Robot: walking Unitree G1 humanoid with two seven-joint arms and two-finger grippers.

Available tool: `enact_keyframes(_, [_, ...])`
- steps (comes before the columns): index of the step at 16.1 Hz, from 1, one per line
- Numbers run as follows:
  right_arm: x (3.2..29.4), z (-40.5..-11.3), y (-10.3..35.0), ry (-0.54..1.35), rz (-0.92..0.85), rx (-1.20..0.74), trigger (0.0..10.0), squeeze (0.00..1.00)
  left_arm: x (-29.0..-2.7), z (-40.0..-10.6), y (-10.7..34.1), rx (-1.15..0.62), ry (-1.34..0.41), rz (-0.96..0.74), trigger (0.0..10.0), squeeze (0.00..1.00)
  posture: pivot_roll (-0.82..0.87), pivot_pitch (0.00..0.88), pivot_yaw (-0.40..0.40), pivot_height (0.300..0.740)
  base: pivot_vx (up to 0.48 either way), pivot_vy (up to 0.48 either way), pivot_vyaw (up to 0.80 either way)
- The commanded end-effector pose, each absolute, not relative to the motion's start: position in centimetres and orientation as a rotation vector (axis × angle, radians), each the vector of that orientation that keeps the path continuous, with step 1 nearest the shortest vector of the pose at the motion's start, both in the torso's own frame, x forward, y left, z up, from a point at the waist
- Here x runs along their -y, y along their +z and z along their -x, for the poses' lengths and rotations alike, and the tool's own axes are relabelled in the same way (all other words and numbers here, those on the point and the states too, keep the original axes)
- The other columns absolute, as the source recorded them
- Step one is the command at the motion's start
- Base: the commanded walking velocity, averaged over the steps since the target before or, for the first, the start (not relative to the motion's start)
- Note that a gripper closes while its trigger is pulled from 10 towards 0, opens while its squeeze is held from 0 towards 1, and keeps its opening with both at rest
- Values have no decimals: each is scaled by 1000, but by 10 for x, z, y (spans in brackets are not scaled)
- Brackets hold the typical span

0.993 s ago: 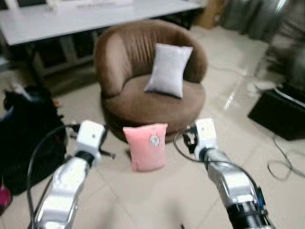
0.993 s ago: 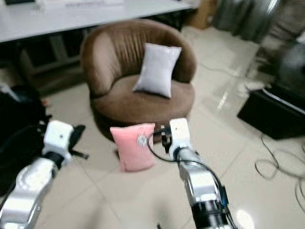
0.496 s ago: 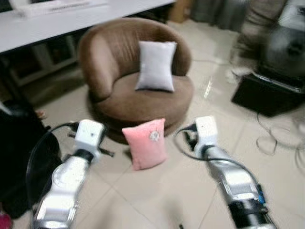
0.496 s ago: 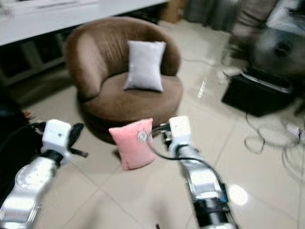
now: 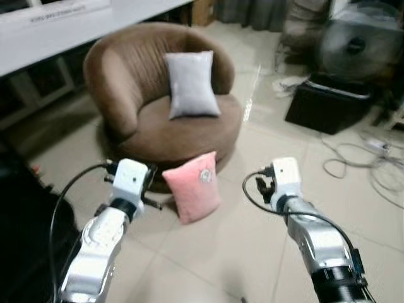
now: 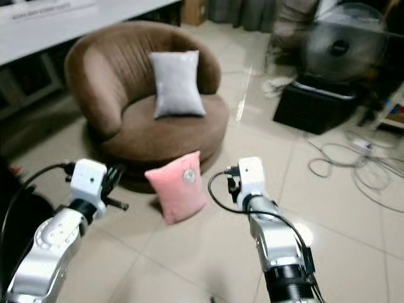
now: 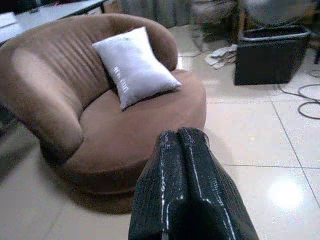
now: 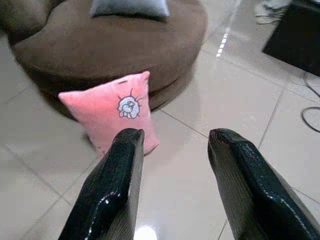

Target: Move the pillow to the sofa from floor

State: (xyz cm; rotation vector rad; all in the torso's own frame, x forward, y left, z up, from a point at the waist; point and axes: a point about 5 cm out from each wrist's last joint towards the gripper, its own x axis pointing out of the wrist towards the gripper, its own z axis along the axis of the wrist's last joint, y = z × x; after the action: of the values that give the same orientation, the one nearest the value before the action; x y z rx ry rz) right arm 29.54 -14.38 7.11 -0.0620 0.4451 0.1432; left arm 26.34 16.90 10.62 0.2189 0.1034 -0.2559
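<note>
The right gripper (image 8: pixel 175 145) hovers above the glossy tiled floor (image 5: pixel 240 252), its two long black fingers (image 8: pixel 115 175) spread apart with nothing between them, just right of the pink pillow (image 5: pixel 192 185). The left gripper (image 7: pixel 182 145) hangs to the pillow's left, its textured black fingers pressed together and empty. The soft, square pillow, printed with a small cartoon patch, stands upright on the floor, leaning against the front base of the round brown upholstered sofa (image 5: pixel 132 82). A grey pillow (image 5: pixel 189 83) rests against the sofa's ribbed backrest.
</note>
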Motion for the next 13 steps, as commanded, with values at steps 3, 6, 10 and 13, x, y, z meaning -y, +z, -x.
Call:
enact_keyframes(3, [135, -299, 77, 169, 51, -426, 10000, 0, -177, -263, 106, -109, -227, -237, 10000, 0, 108, 0, -12, 740, 0, 412, -458])
enact_keyframes(6, [134, -300, 77, 173, 54, -425, 10000, 0, -177, -264, 107, -106, -221, -235, 10000, 0, 110, 0, -18, 740, 0, 412, -452])
enact_keyframes(10, [133, -302, 77, 179, 54, -424, 10000, 0, -177, -264, 107, -103, -217, -236, 10000, 0, 115, 0, -21, 740, 0, 413, -456])
enact_keyframes(13, [132, -303, 78, 181, 54, -423, 10000, 0, -178, -265, 107, -101, -213, -237, 10000, 0, 118, 0, -21, 740, 0, 411, -460])
